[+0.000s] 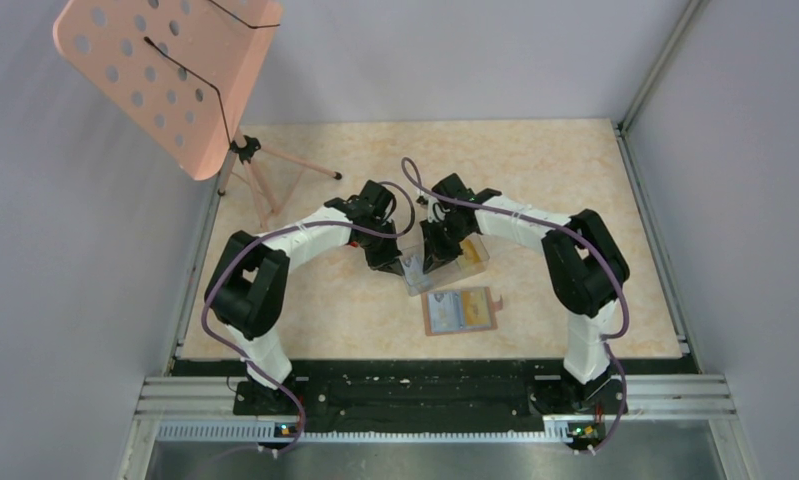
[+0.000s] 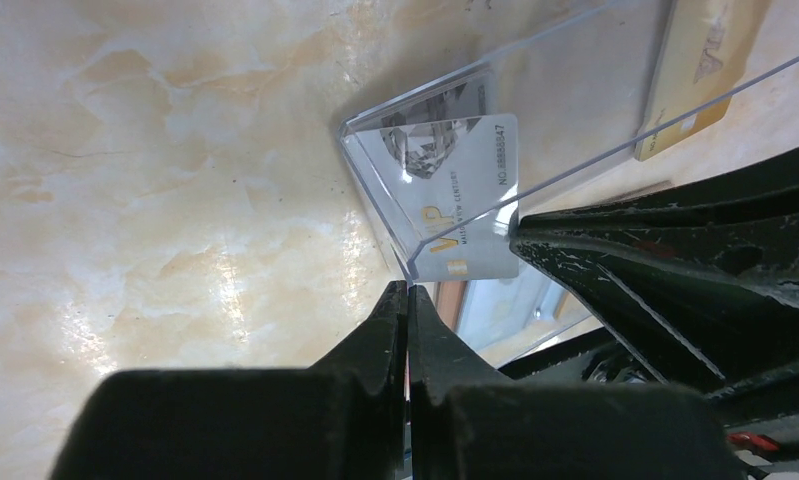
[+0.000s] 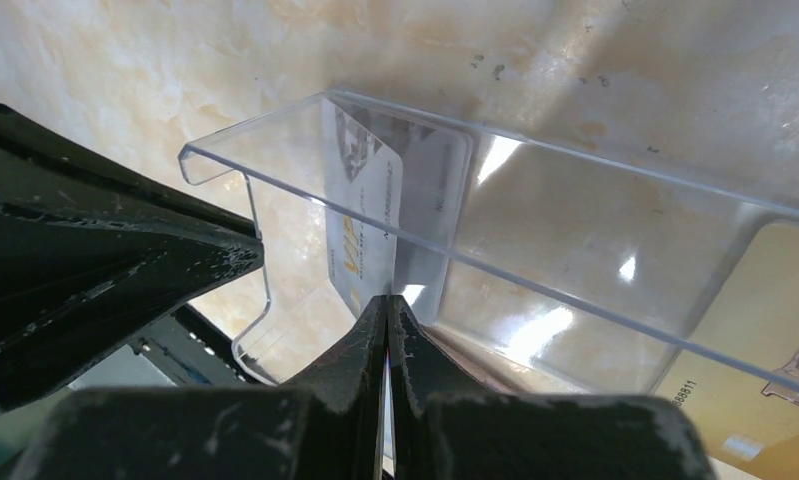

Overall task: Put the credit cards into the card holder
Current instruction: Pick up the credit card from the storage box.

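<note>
Right gripper point(image 3: 387, 300) pinched shut, seemingly on pale card point(image 3: 365, 220) inside clear box point(image 3: 575, 290).

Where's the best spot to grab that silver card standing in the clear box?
Probably its top edge, from above through the open top. The silver card leans upright against the wall of the clear box, so that thin edge sticks up free.

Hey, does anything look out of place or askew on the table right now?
One thing: the white card stands on edge, tilted, in a corner of the clear box, while a yellow card lies flat. The right gripper looks shut on its lower edge, so it is probably being picked, not fallen.
</note>
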